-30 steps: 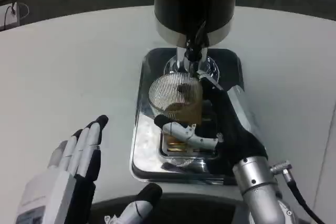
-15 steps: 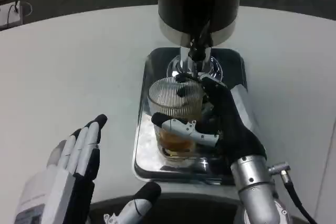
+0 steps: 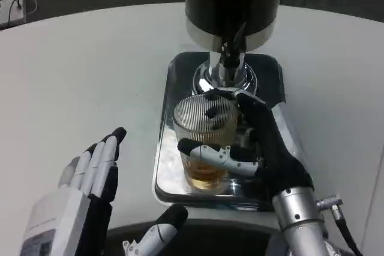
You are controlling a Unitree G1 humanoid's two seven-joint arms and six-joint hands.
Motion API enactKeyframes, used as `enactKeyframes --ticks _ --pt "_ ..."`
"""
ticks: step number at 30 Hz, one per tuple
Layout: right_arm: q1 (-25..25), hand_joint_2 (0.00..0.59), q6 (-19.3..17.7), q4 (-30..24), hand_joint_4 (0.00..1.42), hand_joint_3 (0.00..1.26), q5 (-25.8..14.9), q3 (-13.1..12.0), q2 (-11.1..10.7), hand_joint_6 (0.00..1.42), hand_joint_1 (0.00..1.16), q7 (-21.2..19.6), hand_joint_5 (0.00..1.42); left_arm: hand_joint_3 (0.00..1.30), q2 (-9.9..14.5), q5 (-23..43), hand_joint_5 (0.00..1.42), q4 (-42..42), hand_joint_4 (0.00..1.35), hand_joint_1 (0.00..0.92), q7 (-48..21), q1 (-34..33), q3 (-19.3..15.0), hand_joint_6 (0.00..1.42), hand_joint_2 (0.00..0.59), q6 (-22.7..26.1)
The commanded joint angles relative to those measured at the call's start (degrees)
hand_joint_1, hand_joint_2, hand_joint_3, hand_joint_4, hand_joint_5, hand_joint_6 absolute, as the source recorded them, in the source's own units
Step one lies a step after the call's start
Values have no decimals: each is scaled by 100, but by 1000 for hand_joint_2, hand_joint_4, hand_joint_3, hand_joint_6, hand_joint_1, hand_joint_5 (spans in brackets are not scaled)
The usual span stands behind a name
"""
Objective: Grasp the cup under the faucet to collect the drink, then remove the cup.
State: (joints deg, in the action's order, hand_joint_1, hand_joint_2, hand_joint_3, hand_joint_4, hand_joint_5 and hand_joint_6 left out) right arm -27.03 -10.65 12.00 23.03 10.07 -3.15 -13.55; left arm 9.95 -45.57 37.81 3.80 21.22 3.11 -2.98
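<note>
The right hand (image 3: pixel 258 148), clamped around the ribbed cup (image 3: pixel 205 142) with amber drink in it, has drawn the cup back from the faucet (image 3: pixel 231 58) toward the tray's (image 3: pixel 168 118) near rim, so removal looks underway, while the left hand (image 3: pixel 90 178) waits spread over open table (image 3: pixel 90 76) left of the tray.

**Cup on the tray, near of the faucet**

On the table (image 3: pixel 90 70), a tray (image 3: pixel 168 148) carries the cup (image 3: pixel 204 139), just near of the faucet (image 3: pixel 231 58). The right hand (image 3: pixel 258 148) wraps the cup from the right; the left hand (image 3: pixel 90 184) hovers well left of the tray.
</note>
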Motion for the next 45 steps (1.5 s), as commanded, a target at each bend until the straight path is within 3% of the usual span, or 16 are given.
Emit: enactKeyframes --ticks 1,17,27,37,45 --pt "175 115 -56 -447 1054 920 -66 -30 15 1424 1127 79 1271 0 -2 -43 0 -81 0 0 -84 -44 64 0 165 65" --pt "857 101 -41 -1337 1053 923 -111 -143 -92 1424 1128 374 1270 0 24 -67 0 -174 0 0 -89 -163 217 0 165 125" --pt "1576 97 -2 -2263 1053 923 -292 -193 -251 1424 1129 760 1270 0 36 -44 0 -260 0 0 -67 -240 272 0 165 94" --pt "2611 99 -39 -3307 1053 922 -830 -639 -520 1424 1129 1216 1257 0 58 -59 0 -286 0 0 -28 -278 333 0 162 15" --pt "2909 109 211 -4140 1053 915 -1182 -1089 -641 1424 1127 1479 1257 0 63 -175 0 -261 0 0 -10 -333 530 0 161 -49"
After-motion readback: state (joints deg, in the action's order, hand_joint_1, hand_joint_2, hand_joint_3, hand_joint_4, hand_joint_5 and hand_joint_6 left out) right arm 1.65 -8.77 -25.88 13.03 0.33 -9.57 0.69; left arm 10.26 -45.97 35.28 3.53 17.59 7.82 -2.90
